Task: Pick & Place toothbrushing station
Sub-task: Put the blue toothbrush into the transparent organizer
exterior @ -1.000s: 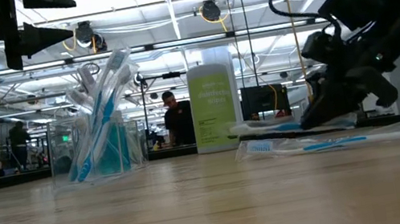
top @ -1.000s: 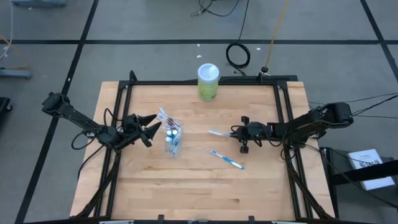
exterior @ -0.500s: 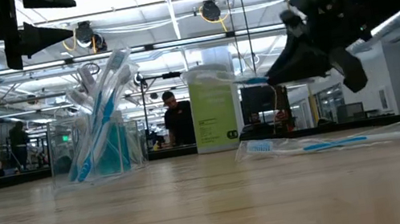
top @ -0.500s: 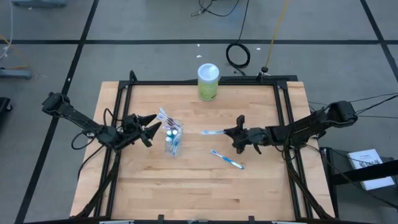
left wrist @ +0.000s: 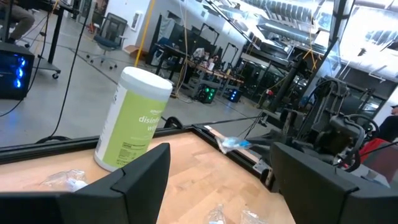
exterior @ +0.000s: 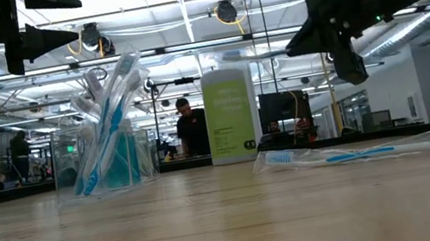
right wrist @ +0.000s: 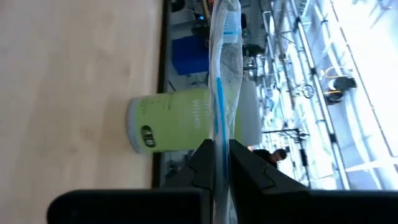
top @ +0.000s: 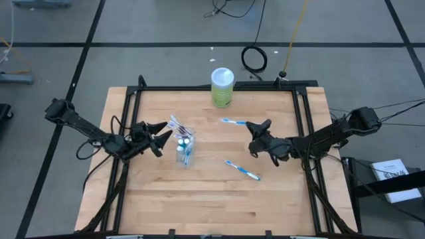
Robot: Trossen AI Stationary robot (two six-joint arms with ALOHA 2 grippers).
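Note:
A clear plastic cup with several blue-and-white toothbrushes and teal tubes stands on the table left of centre; it also shows in the low view. My left gripper is open and empty just left of the cup. My right gripper is shut on a wrapped toothbrush held up in the air right of centre. A second wrapped toothbrush lies flat on the table nearer the front; it also shows in the low view. My right gripper pinches the wrapped toothbrush between its two fingers near one end of the handle. The fingers come about level from the table's right side. The brush sticks out past the fingertips toward the left and far side, lifted clear of the table.
A green canister with a white lid stands at the table's far edge, beyond the held brush; it also shows in the left wrist view. A black frame runs around the table. Bare wood lies toward the near edge.
My right gripper has lifted the toothbrush clear of the table and risen. It has turned, and the brush's free end still points left.

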